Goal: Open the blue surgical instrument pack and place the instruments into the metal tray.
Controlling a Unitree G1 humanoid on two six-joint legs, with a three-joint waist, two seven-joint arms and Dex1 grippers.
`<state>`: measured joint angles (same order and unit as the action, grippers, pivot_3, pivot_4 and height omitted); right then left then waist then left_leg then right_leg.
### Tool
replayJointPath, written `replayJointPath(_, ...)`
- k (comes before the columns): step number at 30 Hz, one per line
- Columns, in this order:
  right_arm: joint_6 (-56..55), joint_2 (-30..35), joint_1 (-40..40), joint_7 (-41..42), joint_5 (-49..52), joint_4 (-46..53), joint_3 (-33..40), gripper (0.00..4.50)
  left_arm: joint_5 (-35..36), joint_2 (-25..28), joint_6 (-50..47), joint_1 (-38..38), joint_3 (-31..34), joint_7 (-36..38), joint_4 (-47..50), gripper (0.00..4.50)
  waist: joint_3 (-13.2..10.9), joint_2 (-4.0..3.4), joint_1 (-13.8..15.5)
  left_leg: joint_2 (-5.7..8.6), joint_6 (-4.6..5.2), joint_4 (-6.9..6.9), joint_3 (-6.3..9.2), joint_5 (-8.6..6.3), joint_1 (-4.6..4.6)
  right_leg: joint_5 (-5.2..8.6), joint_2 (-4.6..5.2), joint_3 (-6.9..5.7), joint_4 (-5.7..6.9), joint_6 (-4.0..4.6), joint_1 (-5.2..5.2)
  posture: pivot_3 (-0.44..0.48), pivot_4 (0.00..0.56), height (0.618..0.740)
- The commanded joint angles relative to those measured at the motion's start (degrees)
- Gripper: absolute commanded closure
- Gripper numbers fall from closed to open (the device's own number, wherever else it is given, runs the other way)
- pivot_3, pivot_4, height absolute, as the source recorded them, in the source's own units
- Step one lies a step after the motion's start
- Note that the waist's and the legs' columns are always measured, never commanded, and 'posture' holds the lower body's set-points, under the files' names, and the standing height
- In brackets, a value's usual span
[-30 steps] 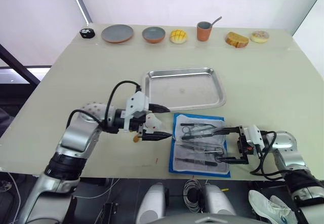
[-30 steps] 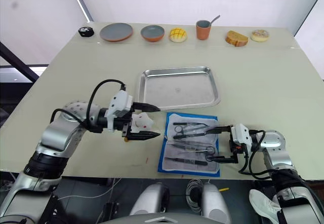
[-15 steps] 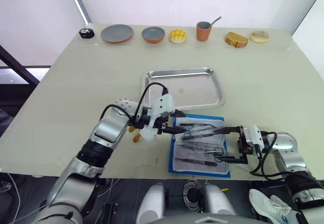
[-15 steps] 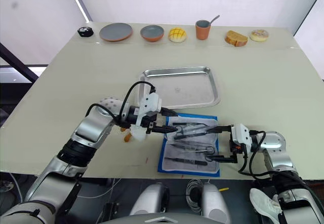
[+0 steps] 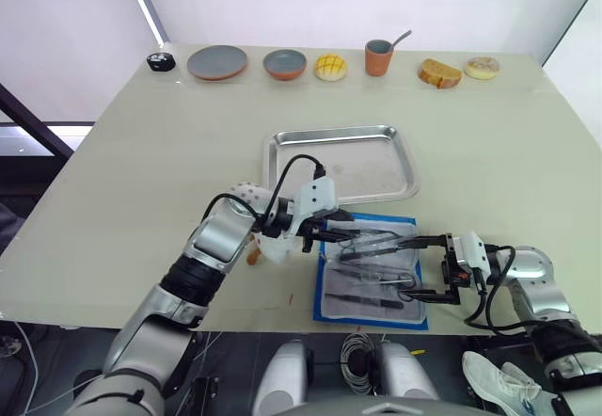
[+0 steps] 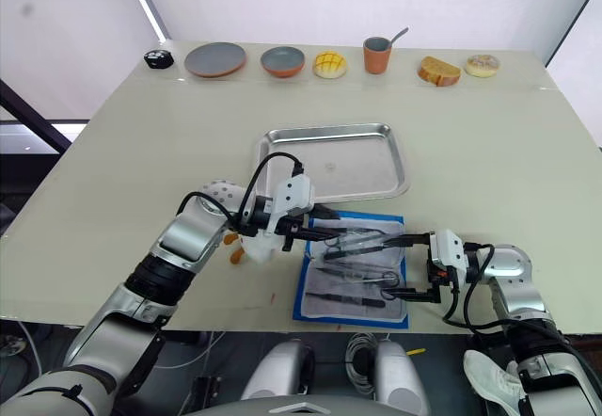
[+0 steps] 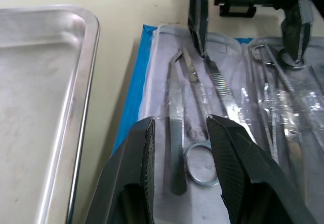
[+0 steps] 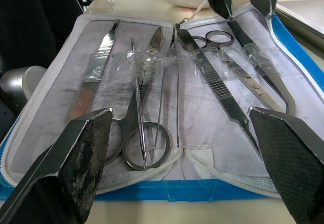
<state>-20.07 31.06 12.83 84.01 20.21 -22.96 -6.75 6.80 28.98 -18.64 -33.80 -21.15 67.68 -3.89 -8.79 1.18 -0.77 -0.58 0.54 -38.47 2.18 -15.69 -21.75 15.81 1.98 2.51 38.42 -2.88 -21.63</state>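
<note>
The blue surgical instrument pack [image 5: 367, 300] lies unfolded near the table's front edge, with several silver instruments [image 8: 223, 89] under clear plastic. Just behind it stands the metal tray [image 5: 376, 167] with nothing in it. My left gripper [image 5: 336, 231] reaches over the pack's far left corner. Its jaws are narrowed around a scissors ring handle [image 7: 200, 164] and the end of tweezers [image 7: 175, 148]. At the pack's right edge my right gripper [image 5: 420, 267] stands wide open, spanning the edge and holding nothing.
A white plush toy [image 5: 273, 249] with orange feet lies under my left wrist. Along the far edge stand a black object [image 5: 162, 60], a grey plate, a grey bowl, a yellow bun [image 5: 331, 68], a cup with a spoon [image 5: 379, 57] and pastries [image 5: 440, 73].
My left gripper has moved right, from beside the plush toy to over the pack's far left corner, and narrowed from wide open. The right arm has not moved.
</note>
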Motion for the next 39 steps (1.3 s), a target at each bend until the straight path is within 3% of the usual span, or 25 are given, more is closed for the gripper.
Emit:
replayJointPath(1, 1.6, 0.8, -1.8, -0.6, -2.2, -1.6, -0.7, 0.00, -1.5, -0.6, 1.5, -1.3, -1.1, -0.2, -0.6, 2.76, 0.0, 0.00, 0.0, 0.00, 0.00, 0.00, 0.00, 0.00, 0.00, 0.00, 0.00, 0.00, 0.00, 0.00, 0.00, 0.000, 0.150, 0.740)
replayJointPath(18, 2.6, 0.4, -2.8, -1.2, -2.1, 1.1, -1.4, 0.00, -5.5, -3.6, 3.5, -3.6, -3.0, -0.5, -7.7, 2.76, 0.0, 0.00, 0.0, 0.02, 0.00, 0.02, 0.01, 0.00, -0.01, 0.00, 0.00, -0.01, -0.02, 0.00, 0.00, 0.000, 0.150, 0.740)
replayJointPath(21, 2.7, 0.4, -3.0, -1.3, -2.1, 1.3, -1.5, 0.00, -6.6, -3.5, 3.8, -4.0, -3.9, 0.6, -8.1, 3.55, 0.0, 0.00, 0.0, 0.02, 0.00, 0.03, 0.01, 0.00, -0.01, 0.00, 0.00, -0.02, -0.02, 0.00, 0.00, 0.000, 0.150, 0.740)
replayJointPath(23, 2.8, 0.5, -3.1, -1.4, -2.1, 1.6, -1.5, 0.00, -6.9, -3.3, 3.7, -4.0, -4.4, 1.3, -8.1, 4.45, 0.0, 0.00, 0.0, 0.04, 0.00, 0.03, 0.01, 0.00, -0.01, 0.00, 0.00, -0.01, -0.03, 0.00, 0.00, 0.000, 0.150, 0.740)
replayJointPath(39, 4.6, 1.1, -3.2, -1.1, -4.1, 2.8, -3.8, 0.00, -6.3, -3.2, -2.7, -7.2, -3.9, 3.9, -3.9, 4.45, 0.0, -0.01, 0.0, 0.03, 0.00, 0.05, 0.03, 0.00, -0.01, 0.01, -0.04, -0.03, -0.04, 0.00, 0.00, 0.000, 0.150, 0.740)
